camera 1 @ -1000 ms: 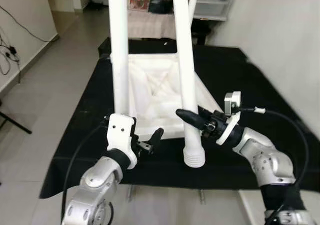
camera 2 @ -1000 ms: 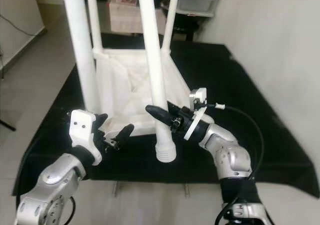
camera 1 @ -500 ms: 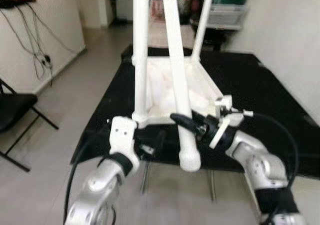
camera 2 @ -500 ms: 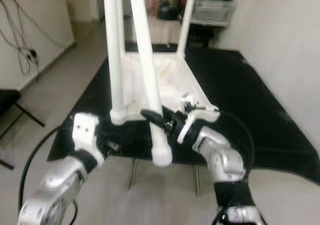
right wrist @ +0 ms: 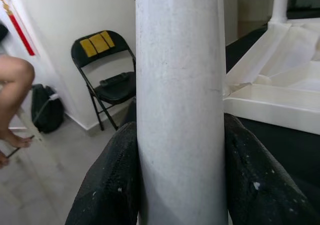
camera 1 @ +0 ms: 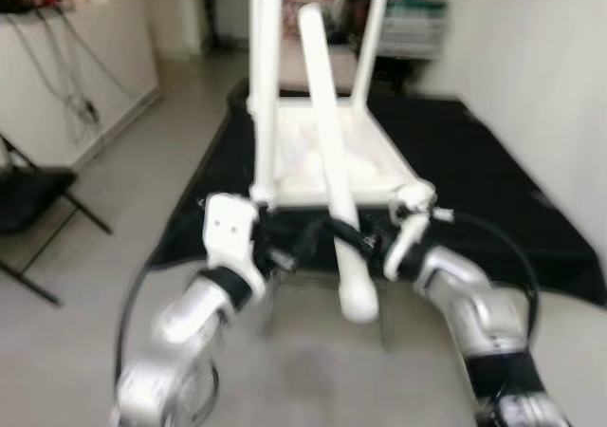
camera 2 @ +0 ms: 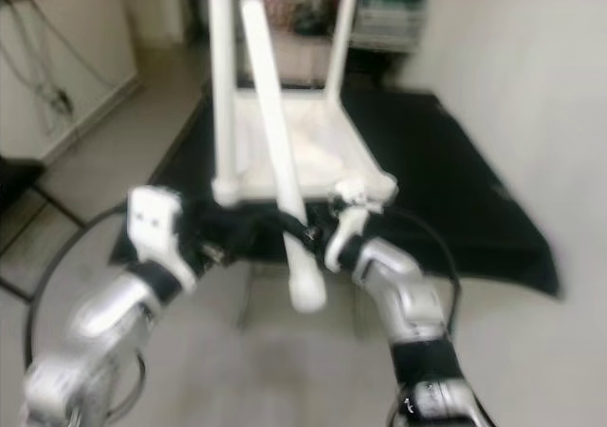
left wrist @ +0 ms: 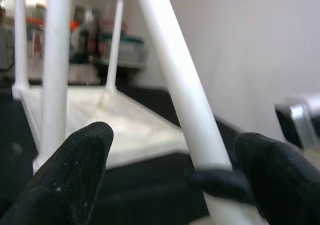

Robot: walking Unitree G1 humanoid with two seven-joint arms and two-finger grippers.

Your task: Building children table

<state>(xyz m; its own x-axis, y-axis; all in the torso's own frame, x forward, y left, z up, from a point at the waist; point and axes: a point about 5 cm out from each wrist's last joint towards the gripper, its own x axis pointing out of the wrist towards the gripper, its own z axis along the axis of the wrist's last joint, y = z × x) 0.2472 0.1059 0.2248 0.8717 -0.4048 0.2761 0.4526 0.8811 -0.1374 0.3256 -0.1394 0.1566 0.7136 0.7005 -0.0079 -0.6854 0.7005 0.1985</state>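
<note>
An upturned white children's table (camera 1: pixel 322 157) is lying on a black-draped surface (camera 1: pixel 493 199), legs up for assembly. The right gripper (right wrist: pixel 175 185) is clamping a loose table leg (camera 1: pixel 332 199), apparently steering it toward an empty corner, though blur obscures that. The left gripper (left wrist: pixel 170 177) is moving alongside, fingers spread and empty.

A black folding chair (right wrist: pixel 107 72) with yellow patches stands by the wall, a black bag (right wrist: pixel 47 108) near it, beside a person's bare leg (right wrist: pixel 12 92).
</note>
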